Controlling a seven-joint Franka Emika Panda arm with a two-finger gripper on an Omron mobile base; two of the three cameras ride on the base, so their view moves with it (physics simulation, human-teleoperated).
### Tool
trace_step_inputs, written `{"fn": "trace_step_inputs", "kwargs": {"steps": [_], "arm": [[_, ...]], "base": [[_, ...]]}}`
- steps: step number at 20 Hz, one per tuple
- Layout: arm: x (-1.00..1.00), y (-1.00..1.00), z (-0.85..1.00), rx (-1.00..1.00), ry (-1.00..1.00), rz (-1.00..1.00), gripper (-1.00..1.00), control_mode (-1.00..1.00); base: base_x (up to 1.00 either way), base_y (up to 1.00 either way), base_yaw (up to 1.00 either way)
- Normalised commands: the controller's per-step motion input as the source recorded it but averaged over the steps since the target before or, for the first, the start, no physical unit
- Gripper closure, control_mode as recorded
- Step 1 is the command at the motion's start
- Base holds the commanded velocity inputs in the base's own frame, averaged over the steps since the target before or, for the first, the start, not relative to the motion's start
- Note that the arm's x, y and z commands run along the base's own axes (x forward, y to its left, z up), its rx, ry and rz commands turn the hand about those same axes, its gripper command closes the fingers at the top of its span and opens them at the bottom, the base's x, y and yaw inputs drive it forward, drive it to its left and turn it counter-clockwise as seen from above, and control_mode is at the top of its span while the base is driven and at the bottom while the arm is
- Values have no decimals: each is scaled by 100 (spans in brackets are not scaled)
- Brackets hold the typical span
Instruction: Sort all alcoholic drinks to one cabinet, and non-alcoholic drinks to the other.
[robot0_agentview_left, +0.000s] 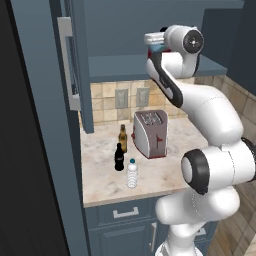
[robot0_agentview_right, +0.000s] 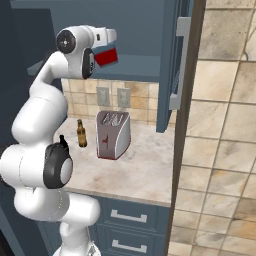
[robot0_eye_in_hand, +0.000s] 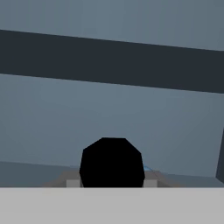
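Observation:
My gripper (robot0_agentview_right: 105, 49) is raised to the upper cabinet's shelf (robot0_agentview_right: 142, 67) and is shut on the squat square bottle of red liquid (robot0_agentview_right: 106, 58). That bottle's black cap (robot0_eye_in_hand: 112, 162) sits low in the hand view, against the cabinet's grey-blue inside. A sliver of the red bottle (robot0_agentview_left: 151, 49) shows under the hand in the left base view. On the counter stand the amber beer bottle (robot0_agentview_left: 122, 139) (robot0_agentview_right: 80, 133), the small black cola bottle (robot0_agentview_left: 119, 157) and the clear water bottle (robot0_agentview_left: 132, 173) with its teal cap.
A silver and red toaster (robot0_agentview_left: 150, 133) (robot0_agentview_right: 113, 134) stands on the marble counter (robot0_agentview_left: 165, 175) right of the bottles. Cabinet doors hang open on both sides (robot0_agentview_left: 75, 65) (robot0_agentview_right: 176, 65). A dark shelf band (robot0_eye_in_hand: 112, 61) crosses the cabinet interior. Drawers (robot0_agentview_right: 125, 216) lie below the counter.

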Motion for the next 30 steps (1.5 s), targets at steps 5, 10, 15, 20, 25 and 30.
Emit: {"fn": "trace_step_inputs", "kwargs": {"steps": [5,10,15,20,25,30], "arm": [[37,-5,-12,0,0,0,100,-100],[38,-3,-9,0,0,0,100,-100],[41,-3,-11,0,0,0,100,-100],[41,0,-13,0,0,0,100,-100],[26,-1,-14,2,0,0,100,-100],[27,-1,-6,3,0,0,-100,-100]], "base": [[0,0,0],[0,0,0],[0,0,0],[0,0,0],[0,0,0],[0,0,0]]}}
